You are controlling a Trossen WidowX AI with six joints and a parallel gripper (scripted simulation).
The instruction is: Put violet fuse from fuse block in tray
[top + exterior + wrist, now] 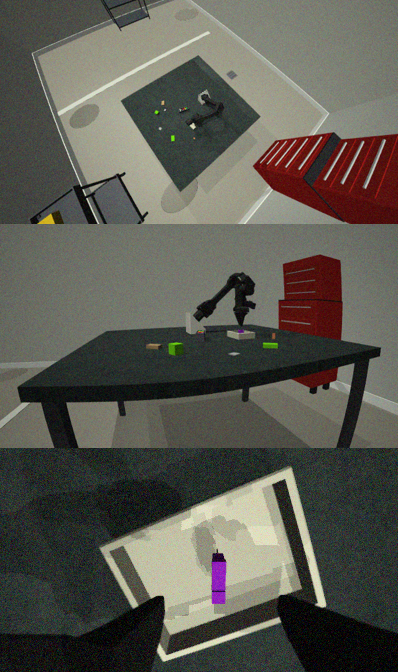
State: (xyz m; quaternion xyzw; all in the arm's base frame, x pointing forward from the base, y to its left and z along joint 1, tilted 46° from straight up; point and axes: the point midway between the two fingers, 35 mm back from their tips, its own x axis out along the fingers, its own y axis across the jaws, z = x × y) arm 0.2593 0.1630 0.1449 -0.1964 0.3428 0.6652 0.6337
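Note:
The violet fuse point(240, 331) point(218, 579) is free of the fingers and within the tray's outline. In the exterior view its top shows at the tray's rim; whether it rests on the tray floor I cannot tell. The cream tray point(193, 126) point(233, 335) point(305, 543) stands on the table. My gripper point(241, 325) point(221, 603) is open above the tray, with a finger well to each side of the fuse in the wrist view. The fuse block point(182, 110) point(201, 337) stands apart from the tray, with several coloured fuses in it.
A green cube point(157, 112) point(175, 348), a green flat block point(173, 138) point(270, 345), a tan block point(163, 102) point(154, 346), an orange piece point(194, 138) point(273, 336) and a pale flat piece point(160, 128) point(234, 353) lie around on the dark table.

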